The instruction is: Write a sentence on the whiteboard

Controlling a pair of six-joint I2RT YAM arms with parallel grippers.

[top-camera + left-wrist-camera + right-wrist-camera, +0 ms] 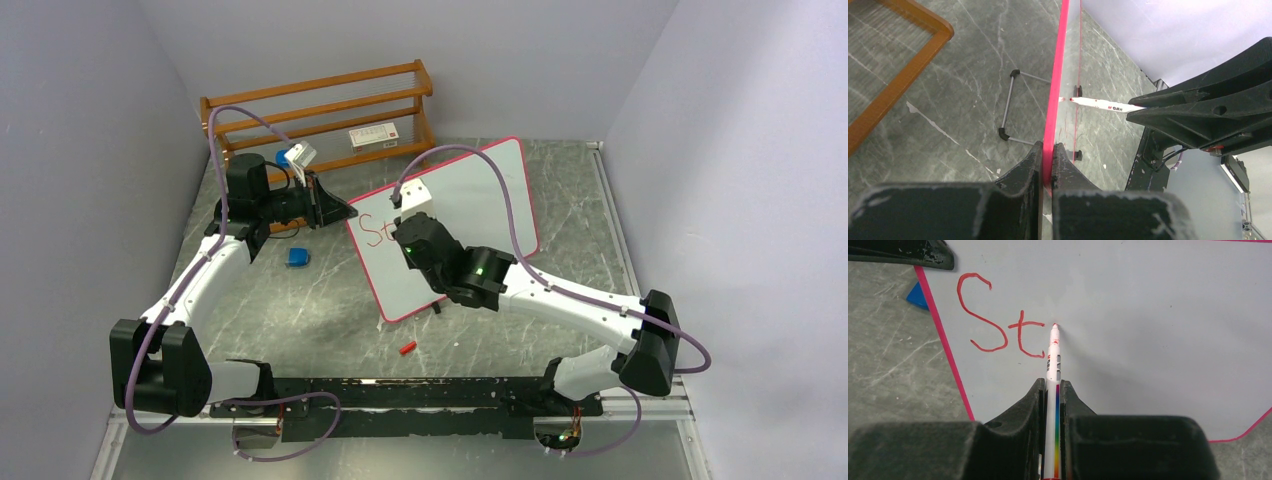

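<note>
Whiteboard [480,190] is pinched at its pink left rim by the left gripper [1047,150], whose fingers press together on that edge as it stands on the table [300,310]. The right gripper [1050,386] is clamped on a marker [1053,352], whose red tip touches the white face straight ahead of the claw. Just left of that tip is the sentence [1019,335], only the red letters "St". Farther out, a wooden rack [320,110] stands behind the left claw. A small blue object [297,257] lies close beside that claw. A red cap [406,348] lies nearer the arm bases than the right claw.
</note>
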